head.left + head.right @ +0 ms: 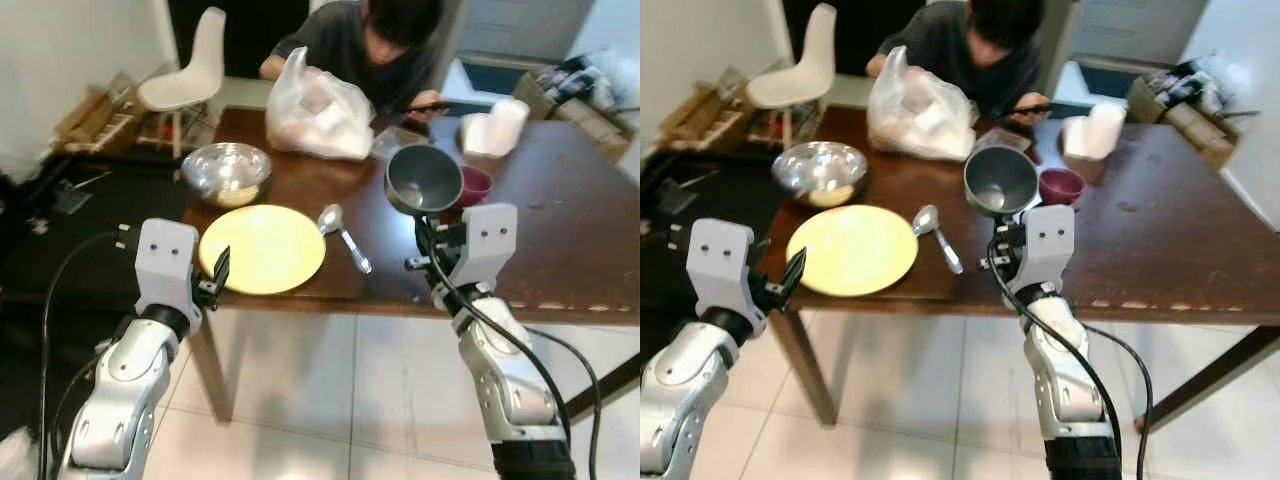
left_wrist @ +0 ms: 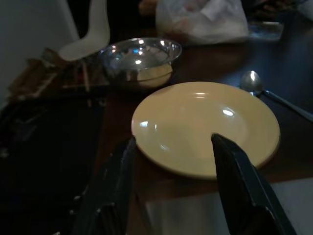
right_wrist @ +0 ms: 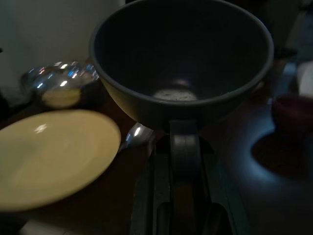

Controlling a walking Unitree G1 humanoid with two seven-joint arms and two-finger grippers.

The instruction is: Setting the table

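Right claw (image 1: pixel 422 232) is clamped on the handle of a grey bowl (image 1: pixel 424 178), holding it raised above the worktop (image 1: pixel 560 230), to the right of the spoon (image 1: pixel 343 235) and just before a maroon cup (image 1: pixel 474 184). Bowl tilts slightly toward the robot; its fingers (image 3: pixel 183 147) meet around the handle.

Left claw (image 2: pixel 171 171) hovers at the worktop's near left edge, fingers spread wide, with the yellow plate (image 1: pixel 263 248) just beyond them, untouched. The plate lies flat, spoon just beside its right edge. A steel bowl (image 1: pixel 227 172) stands behind the plate. A plastic bag (image 1: pixel 315 110) sits farther back, before a seated person (image 1: pixel 360 45).
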